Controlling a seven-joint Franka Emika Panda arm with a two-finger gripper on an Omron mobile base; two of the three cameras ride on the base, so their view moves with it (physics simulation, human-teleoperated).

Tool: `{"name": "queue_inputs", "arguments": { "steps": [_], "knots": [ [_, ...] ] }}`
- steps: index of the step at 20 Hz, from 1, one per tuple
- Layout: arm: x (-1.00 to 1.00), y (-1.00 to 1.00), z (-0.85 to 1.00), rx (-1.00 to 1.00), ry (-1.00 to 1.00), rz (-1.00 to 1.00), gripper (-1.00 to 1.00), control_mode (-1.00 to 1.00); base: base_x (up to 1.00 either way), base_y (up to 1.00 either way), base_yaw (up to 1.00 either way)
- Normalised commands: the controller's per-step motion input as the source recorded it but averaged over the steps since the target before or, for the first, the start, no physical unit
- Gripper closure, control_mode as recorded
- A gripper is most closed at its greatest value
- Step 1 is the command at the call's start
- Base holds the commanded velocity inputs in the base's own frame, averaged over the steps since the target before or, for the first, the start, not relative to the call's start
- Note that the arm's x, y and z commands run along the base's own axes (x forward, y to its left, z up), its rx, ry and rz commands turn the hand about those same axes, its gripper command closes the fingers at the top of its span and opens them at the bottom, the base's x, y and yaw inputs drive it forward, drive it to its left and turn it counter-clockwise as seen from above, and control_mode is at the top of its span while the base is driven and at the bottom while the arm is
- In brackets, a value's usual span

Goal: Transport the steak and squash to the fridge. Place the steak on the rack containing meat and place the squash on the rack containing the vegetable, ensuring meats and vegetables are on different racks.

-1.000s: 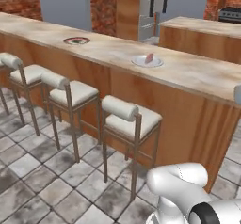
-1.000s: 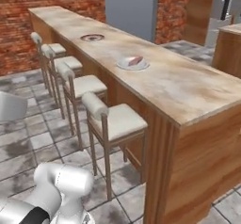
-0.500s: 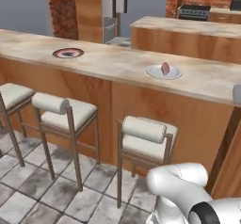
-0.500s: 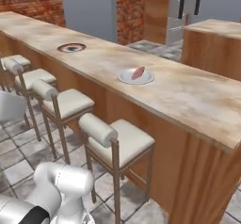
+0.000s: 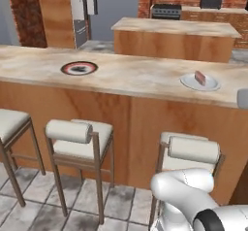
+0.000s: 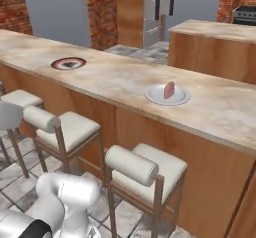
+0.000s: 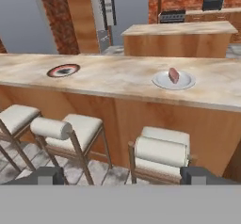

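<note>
Stretching wide across the room, well ahead of the pincer (image 7: 120,175), is the long wooden counter (image 7: 108,79) with its pale stone top. Far behind it stands the tall grey fridge (image 7: 104,16), and its door looks shut, so I cannot see any racks or what is on them. Between the pincer and the counter are the stools (image 7: 162,155) with soft cream seats. One is just ahead and a bit to the right, and another stool (image 7: 70,130) is ahead to the left.

On the counter, ahead and a little to the right of the pincer, sits a white plate (image 7: 162,82). On that plate lies the steak (image 7: 174,75), a small reddish-pink lump. It is still well apart from the pincer.

Further left on the counter is a dark round dish (image 7: 63,70) with something in it, but it is too small to tell what. I cannot pick out the squash for sure.

The two dark tips of the pincer stand far apart with nothing between them.

I think the steak will be light, soft and a bit slippery. A good place to take hold looks like the middle of its narrow sides, squeezing gently so it does not squash or slide off the plate
</note>
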Motion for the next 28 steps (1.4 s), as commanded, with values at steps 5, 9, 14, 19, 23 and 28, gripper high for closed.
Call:
{"name": "queue_inputs", "arguments": {
  "steps": [5, 9, 14, 19, 23, 28],
  "knots": [
    [0.0, 0.0, 0.0, 0.0, 0.0, 0.0, -1.0, 1.0, 0.39, 0.64, -0.23],
    [0.0, 0.0, 0.0, 0.0, 0.0, 0.0, -1.0, 1.0, 0.66, -0.08, -0.09],
    [0.0, 0.0, 0.0, 0.0, 0.0, 0.0, -1.0, 1.0, 0.44, -0.87, -0.07],
    [0.0, 0.0, 0.0, 0.0, 0.0, 0.0, -1.0, 1.0, 0.0, -0.85, -0.09],
    [0.0, 0.0, 0.0, 0.0, 0.0, 0.0, -1.0, 1.0, -0.28, -0.63, -0.09],
    [0.0, 0.0, 0.0, 0.0, 0.0, 0.0, -1.0, 1.0, 0.25, 0.2, -0.21]
  ]
}}
